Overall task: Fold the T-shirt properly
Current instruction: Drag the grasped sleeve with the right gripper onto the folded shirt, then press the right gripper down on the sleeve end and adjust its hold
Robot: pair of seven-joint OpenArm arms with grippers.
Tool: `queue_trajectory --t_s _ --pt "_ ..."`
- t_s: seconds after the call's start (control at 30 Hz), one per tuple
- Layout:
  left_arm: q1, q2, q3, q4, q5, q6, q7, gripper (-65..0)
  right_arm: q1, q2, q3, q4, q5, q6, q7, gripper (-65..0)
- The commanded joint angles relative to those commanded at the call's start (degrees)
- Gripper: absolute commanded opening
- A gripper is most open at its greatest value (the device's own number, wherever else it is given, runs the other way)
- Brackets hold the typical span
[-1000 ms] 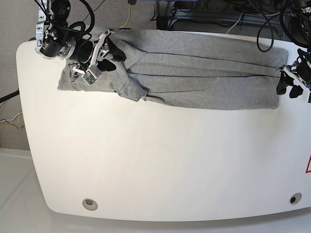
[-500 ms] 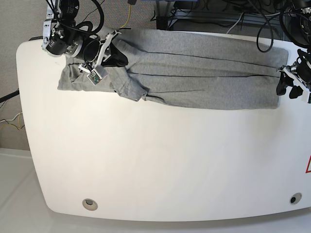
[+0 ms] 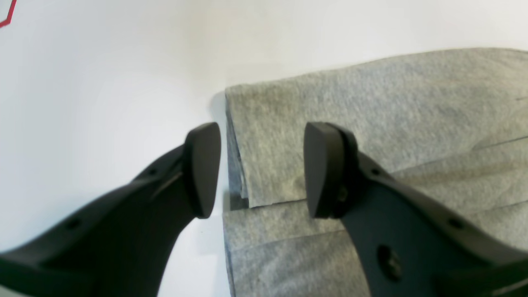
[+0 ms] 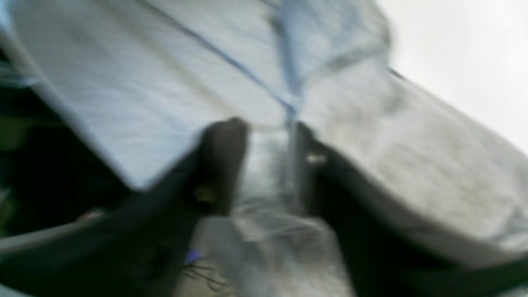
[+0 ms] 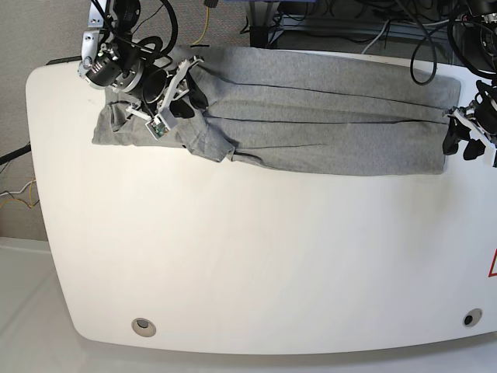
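The grey T-shirt (image 5: 326,124) lies folded into a long band along the table's back edge, plain side up, with a sleeve bunched at its left end (image 5: 112,128). My right gripper (image 5: 190,89) hovers over the shirt's left part near the collar. In its blurred wrist view the right gripper (image 4: 266,165) has its fingers apart with grey cloth (image 4: 412,156) showing between them. My left gripper (image 5: 458,144) sits at the shirt's right end. Close up, the left gripper (image 3: 262,169) is open, straddling the folded edge of the T-shirt (image 3: 371,115).
The white table (image 5: 233,256) spreads wide in front of the shirt, with two round holes (image 5: 142,326) (image 5: 470,317) near its front edge and a red mark (image 5: 492,264) at the right. Cables (image 5: 388,23) hang behind the table.
My right arm has swung slightly toward the middle over the shirt's left part. The shirt's outline and my left gripper look unchanged.
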Motion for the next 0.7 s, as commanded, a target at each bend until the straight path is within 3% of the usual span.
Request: queue_trajectory --t_s 0.1,0.5,0.7 --pt "-0.02 -0.04 0.02 0.1 0.04 -0.1 -0.09 -33.6 0.02 0.01 -1.21 -0.16 -0.56 0.0 -0.28 -23.8" --pt "-0.25 -0.29 -0.35 -0.19 0.23 -0.25 0.42 -33.1 2.38 2.8 -13.35 -0.87 1.47 0.0 -6.68 -26.1" --pt "-0.19 -0.24 -0.29 -0.23 0.29 -0.21 0.56 -33.1 2.41 2.96 -13.96 -0.69 0.79 0.0 -6.83 -25.8"
